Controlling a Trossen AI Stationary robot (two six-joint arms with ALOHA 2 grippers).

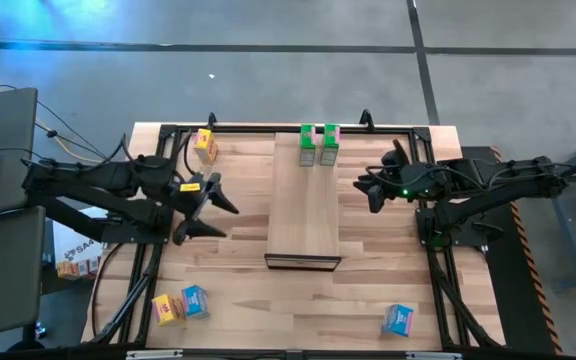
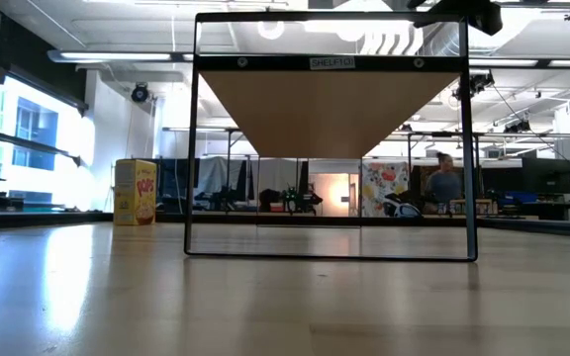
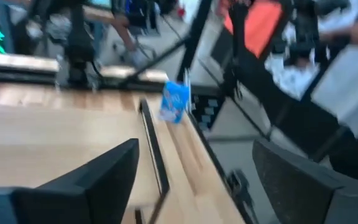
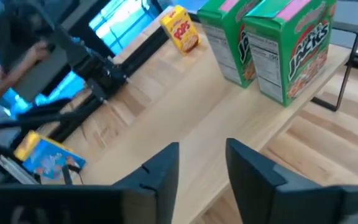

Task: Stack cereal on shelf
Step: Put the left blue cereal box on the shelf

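Observation:
Two green cereal boxes (image 1: 308, 146) (image 1: 329, 146) stand upright side by side on the far end of the shelf (image 1: 305, 215), a pale panel with a dark front edge. They show close in the right wrist view (image 4: 229, 37) (image 4: 291, 46). My right gripper (image 1: 368, 195) (image 4: 202, 158) hovers open at the shelf's right side, short of the boxes, with nothing between its fingers. Left of the shelf, my left gripper (image 1: 223, 218) (image 3: 197, 168) is wide open and holds nothing. A yellow box (image 1: 205, 145) stands on the table at the far left.
A yellow box (image 1: 165, 307) and a blue box (image 1: 195, 300) sit near the table's front left. Another blue box (image 1: 398, 319) (image 3: 175, 102) is at the front right. The shelf's black frame (image 2: 330, 255) rests on the table. A person (image 2: 445, 183) is in the room behind.

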